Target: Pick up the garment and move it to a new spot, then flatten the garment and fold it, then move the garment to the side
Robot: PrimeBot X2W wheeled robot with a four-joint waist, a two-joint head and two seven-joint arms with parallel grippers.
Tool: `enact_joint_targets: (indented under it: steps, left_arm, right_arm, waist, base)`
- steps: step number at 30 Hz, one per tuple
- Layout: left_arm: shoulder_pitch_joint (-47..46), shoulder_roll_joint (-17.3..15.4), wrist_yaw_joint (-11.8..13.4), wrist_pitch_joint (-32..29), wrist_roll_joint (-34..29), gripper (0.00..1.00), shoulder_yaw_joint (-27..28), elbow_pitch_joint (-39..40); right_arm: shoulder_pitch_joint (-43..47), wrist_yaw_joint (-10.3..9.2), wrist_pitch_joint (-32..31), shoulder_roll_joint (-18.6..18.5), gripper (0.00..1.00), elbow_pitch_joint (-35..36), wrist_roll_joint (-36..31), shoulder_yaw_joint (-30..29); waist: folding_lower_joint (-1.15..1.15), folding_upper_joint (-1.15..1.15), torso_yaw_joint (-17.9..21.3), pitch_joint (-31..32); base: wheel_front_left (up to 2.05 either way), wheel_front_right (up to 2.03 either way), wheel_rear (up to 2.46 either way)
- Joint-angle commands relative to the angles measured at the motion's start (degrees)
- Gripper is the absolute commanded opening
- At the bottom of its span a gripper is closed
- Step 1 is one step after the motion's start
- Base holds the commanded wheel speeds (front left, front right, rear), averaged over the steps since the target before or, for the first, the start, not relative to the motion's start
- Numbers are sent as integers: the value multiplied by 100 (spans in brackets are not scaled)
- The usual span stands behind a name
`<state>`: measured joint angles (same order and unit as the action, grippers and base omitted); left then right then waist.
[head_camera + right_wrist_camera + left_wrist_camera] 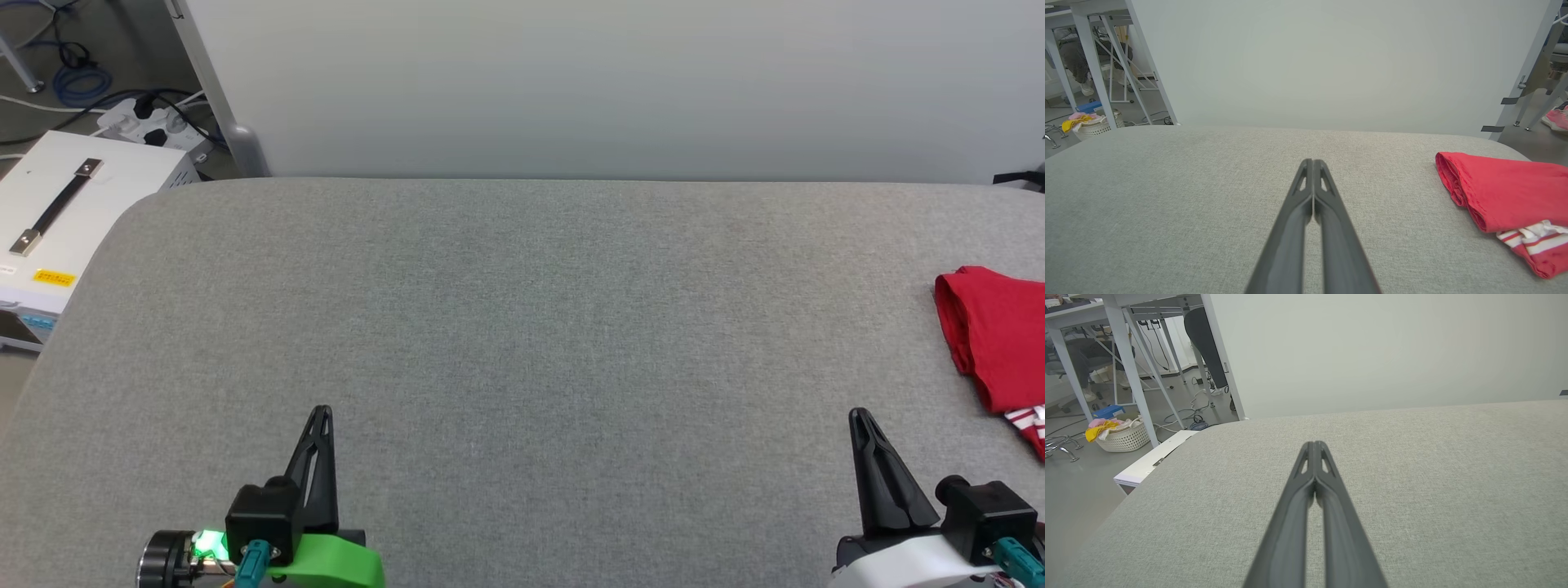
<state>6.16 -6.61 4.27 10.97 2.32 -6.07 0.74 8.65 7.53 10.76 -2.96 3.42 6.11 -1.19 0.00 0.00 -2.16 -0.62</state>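
The red garment (pixel 996 343) lies folded at the right edge of the grey padded table (pixel 522 343), partly cut off by the head view's border. Its red-and-white striped trim pokes out at the near side. In the right wrist view the garment (pixel 1506 192) sits to the right of my fingers, apart from them. My right gripper (pixel 859 418) hovers well above the table at the front right, shut and holding nothing. My left gripper (pixel 322 412) is at the front left, also shut and holding nothing. The lettering and number are hidden in the fold.
A pale partition wall (pixel 612 82) stands behind the table. Left of the table is a white box with a black handle (pixel 57 208), plus cables and a power strip (pixel 151 122) on the floor. A laundry basket (pixel 1122 435) and desk legs stand farther left.
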Motion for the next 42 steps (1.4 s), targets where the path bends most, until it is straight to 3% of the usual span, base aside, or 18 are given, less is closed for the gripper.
enact_joint_targets:
  steps: [1, 42]
  left_arm:
    - [-130, 40, -25, -40, -53, 0, 34, -8]
    - [-363, 200, -218, -547, -139, 0, 309, -40]
  right_arm:
    - [-125, -1, -35, 2, 0, -26, -38, 10]
    - [-480, -3, -534, 5, 0, -178, -313, 62]
  waist:
    - [0, 0, 3, 1]
    - [0, 0, 105, 30]
  base:
    - [0, 0, 0]
    - [0, 0, 0]
